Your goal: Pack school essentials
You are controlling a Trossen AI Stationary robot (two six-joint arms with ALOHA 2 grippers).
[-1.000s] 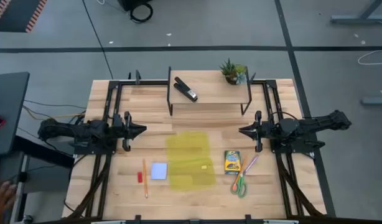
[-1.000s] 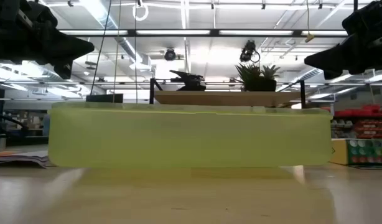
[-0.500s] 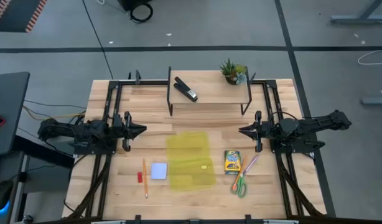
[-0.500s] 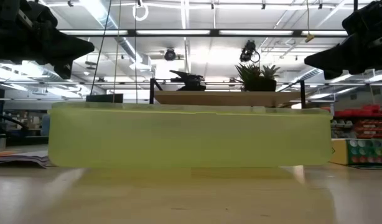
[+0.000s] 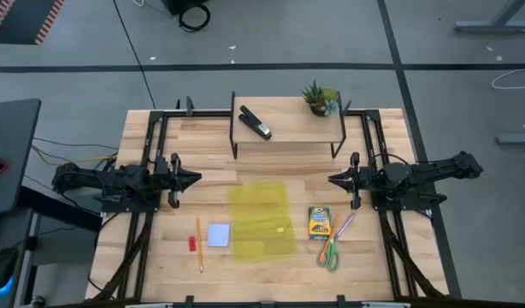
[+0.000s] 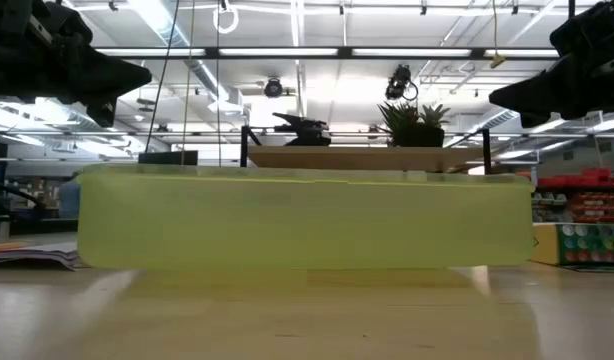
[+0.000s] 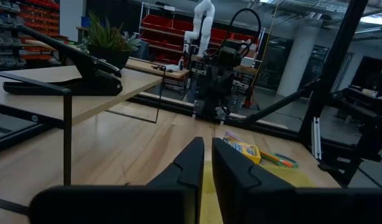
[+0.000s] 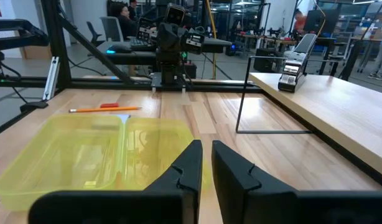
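The school essentials lie on the table's near half around an open yellow translucent case. Left of it are an orange pencil, a red eraser and a pale blue notepad. Right of it are a crayon box, a purple pen and green-handled scissors. My left gripper hangs shut above the table's left side, pointing level toward the middle. My right gripper mirrors it on the right, also shut. Neither touches anything.
A raised wooden shelf spans the far middle, carrying a black stapler and a small potted plant. Black frame rails run along both sides of the table. Bare wood lies between the shelf and the case.
Both arms have kept still. A person's hand that showed beside the table's near left corner has gone out of view.
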